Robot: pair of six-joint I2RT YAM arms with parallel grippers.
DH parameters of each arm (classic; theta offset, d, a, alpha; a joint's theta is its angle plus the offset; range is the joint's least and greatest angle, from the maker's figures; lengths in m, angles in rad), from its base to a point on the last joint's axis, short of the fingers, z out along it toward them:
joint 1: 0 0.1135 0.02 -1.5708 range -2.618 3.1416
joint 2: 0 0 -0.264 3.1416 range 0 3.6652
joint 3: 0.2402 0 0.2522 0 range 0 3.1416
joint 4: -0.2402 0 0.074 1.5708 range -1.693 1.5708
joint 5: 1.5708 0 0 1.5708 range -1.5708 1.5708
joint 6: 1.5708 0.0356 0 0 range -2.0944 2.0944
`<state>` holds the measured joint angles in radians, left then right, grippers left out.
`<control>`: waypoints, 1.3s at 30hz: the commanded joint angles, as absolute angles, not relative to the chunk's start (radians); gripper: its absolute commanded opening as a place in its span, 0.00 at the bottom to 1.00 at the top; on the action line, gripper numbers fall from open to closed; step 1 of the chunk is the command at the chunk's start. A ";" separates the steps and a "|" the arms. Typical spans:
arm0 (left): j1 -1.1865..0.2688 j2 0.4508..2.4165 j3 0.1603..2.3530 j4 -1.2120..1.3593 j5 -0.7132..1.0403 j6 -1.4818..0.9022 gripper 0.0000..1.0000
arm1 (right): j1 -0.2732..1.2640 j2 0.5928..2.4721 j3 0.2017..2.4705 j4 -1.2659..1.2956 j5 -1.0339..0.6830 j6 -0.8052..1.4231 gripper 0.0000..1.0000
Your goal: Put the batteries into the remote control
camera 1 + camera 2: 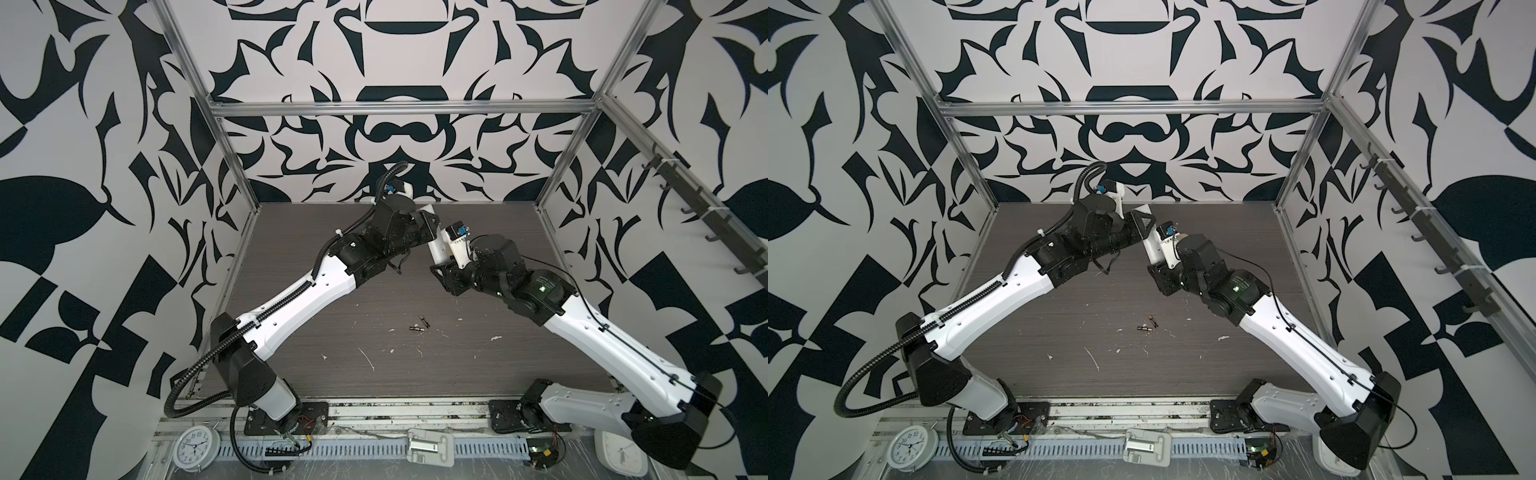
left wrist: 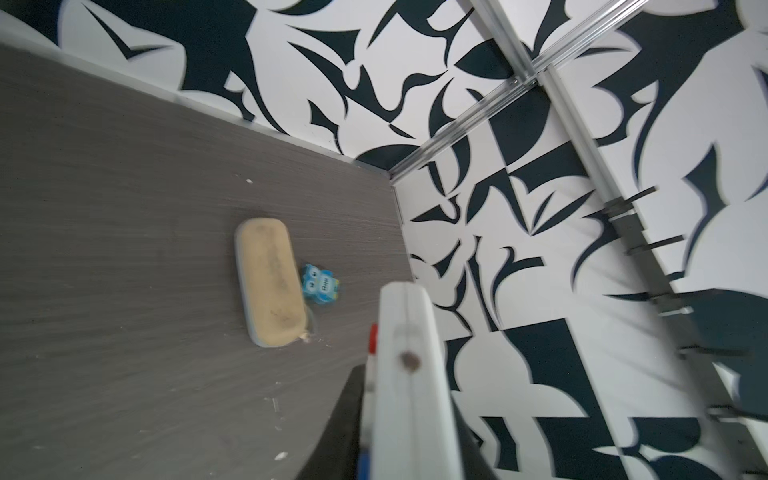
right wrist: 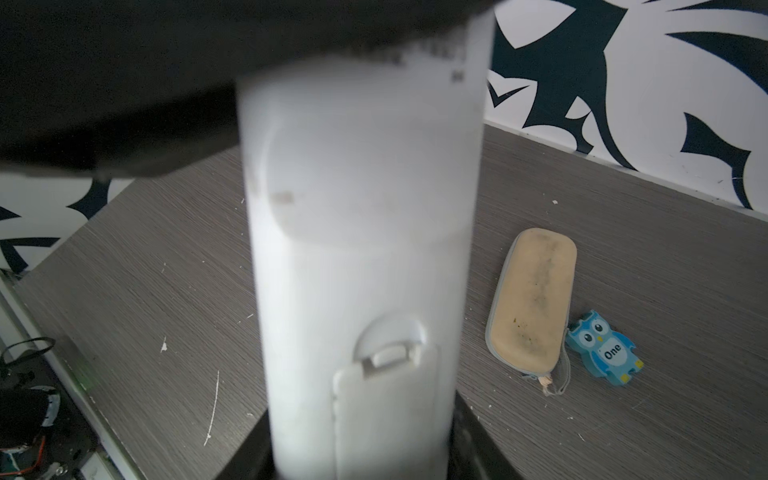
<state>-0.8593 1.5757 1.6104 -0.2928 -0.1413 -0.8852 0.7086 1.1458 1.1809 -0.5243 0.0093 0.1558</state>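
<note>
Above woodgrain tabletop (image 1: 332,353) left pincer (image 1: 426,226) and right pincer (image 1: 441,272) clamp smooth white oblong remote (image 3: 361,249).

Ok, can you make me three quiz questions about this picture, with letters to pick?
1. The remote control is: A held by the left gripper and right gripper; B lying flat; C standing alone.
2. Where are the batteries? A inside the remote control; B on the table; C in the left gripper.
3. What colour is the owl? A red; B green; C blue.
Answers: 1 A, both wrist views show it clamped; 2 B, they lie on bare wood; 3 C, its body is blue.
</note>
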 commanded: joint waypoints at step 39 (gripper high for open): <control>-0.842 1.294 1.407 -0.151 -0.412 -0.484 0.00 | 0.478 1.184 1.372 -0.456 -0.461 0.984 0.87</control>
